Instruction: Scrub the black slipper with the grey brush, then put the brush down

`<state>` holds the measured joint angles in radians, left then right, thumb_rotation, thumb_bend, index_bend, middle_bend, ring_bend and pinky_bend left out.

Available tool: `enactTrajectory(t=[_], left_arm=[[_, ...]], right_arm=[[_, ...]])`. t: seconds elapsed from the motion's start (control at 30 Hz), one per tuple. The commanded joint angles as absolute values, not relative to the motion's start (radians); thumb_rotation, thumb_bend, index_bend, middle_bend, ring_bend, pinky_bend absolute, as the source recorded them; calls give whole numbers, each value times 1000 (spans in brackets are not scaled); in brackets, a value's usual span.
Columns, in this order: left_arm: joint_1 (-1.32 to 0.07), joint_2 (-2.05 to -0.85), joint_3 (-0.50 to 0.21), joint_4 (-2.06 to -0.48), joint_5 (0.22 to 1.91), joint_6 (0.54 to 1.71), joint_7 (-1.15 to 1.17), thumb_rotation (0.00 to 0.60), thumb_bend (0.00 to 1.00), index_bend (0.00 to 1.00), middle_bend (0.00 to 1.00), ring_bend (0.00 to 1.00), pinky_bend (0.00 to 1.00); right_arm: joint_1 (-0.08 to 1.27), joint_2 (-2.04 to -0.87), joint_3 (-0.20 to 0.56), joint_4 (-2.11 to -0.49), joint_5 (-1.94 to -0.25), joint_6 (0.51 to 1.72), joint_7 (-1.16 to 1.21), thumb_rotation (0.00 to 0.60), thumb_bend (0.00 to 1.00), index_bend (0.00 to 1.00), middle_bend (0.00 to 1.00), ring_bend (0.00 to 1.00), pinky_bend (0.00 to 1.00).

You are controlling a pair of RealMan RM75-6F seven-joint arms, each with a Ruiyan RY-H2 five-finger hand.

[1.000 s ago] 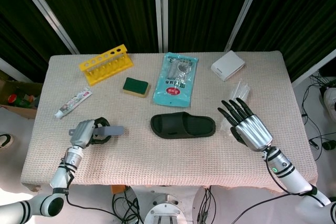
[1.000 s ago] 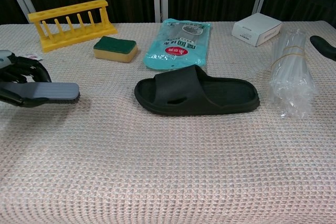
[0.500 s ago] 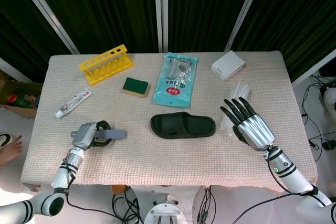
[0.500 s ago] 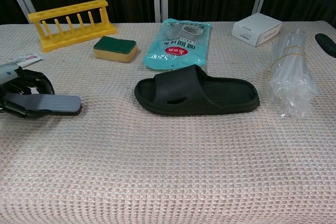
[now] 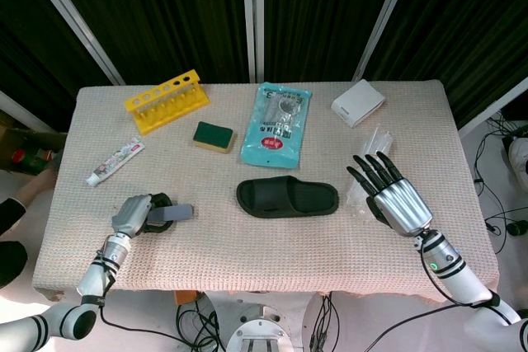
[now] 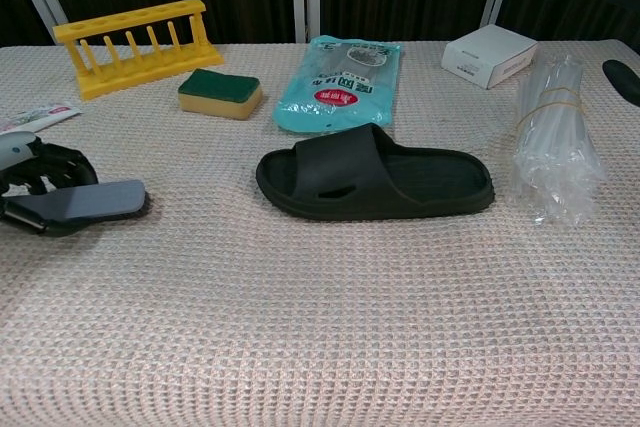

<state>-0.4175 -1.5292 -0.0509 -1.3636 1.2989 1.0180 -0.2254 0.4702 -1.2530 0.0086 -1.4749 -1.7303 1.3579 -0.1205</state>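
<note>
Left hand grips the grey brush low over the table's near-left part, well apart from the black slipper at centre; right hand hovers spread and holding nothing, near the slipper's right.

silver-backed left hand, black-fingered right hand, white forearms

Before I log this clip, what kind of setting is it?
Probably a robot teleoperation lab: dark curtains behind a cloth-covered table laid with unrelated props, such as a yellow test-tube rack, a sponge and a black slipper.
</note>
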Motion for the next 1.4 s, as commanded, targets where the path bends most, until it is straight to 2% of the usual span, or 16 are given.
enactTrajectory(t=[0.03, 0.33, 0.53, 0.83, 1.23, 1.4], left_arm=[[-416, -1530, -51, -1360, 1305, 1022, -227, 600, 616, 486, 452, 367, 489], [-410, -1533, -51, -1352, 1328, 1039, -236, 600, 616, 454, 419, 337, 457], [-416, -1525, -44, -1352, 1335, 1017, -236, 600, 614, 335, 369, 307, 431], [-415, -1524, -44, -1351, 1349, 1026, -241, 600, 606, 245, 338, 276, 400], [-410, -1510, -23, -1370, 1378, 1035, -216, 600, 603, 237, 310, 252, 374], [-414, -1510, -16, -1365, 1385, 1030, -197, 600, 565, 176, 290, 238, 364]], right_arm=[[470, -1253, 10, -1475, -1731, 1357, -122, 600, 593, 0, 0, 0, 0], [466, -1254, 15, -1474, -1734, 1357, -122, 600, 599, 0, 0, 0, 0], [463, -1254, 18, -1474, -1733, 1356, -127, 600, 600, 0, 0, 0, 0], [460, -1254, 24, -1474, -1733, 1357, -132, 600, 601, 0, 0, 0, 0], [456, -1254, 29, -1474, -1731, 1357, -137, 600, 602, 0, 0, 0, 0], [454, -1252, 32, -1475, -1730, 1359, -144, 600, 604, 0, 0, 0, 0]])
